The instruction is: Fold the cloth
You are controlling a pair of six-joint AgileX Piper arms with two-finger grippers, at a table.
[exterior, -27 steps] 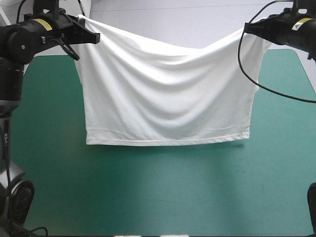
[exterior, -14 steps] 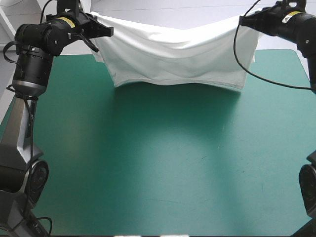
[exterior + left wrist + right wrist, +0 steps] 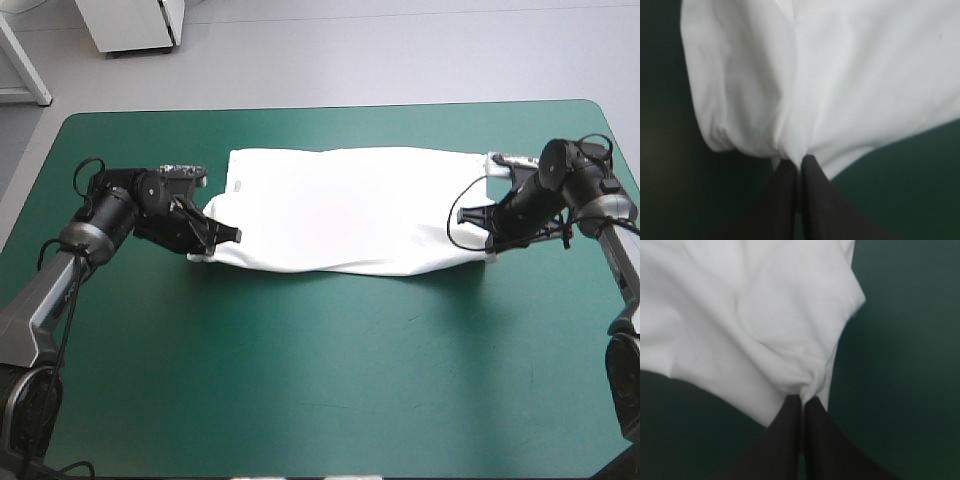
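The white short-sleeved T-shirt (image 3: 345, 210) is held up by its near edge over the teal-green cover (image 3: 320, 380), only its far part down; our left gripper (image 3: 800, 162) and right gripper (image 3: 802, 400) are pinching its ends.

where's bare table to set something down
Bare: the near half of the teal-green cover, from the T-shirt to the near edge; also a narrower strip along the far edge. Crowded: the T-shirt's ends, where the left gripper and right gripper pinch it.
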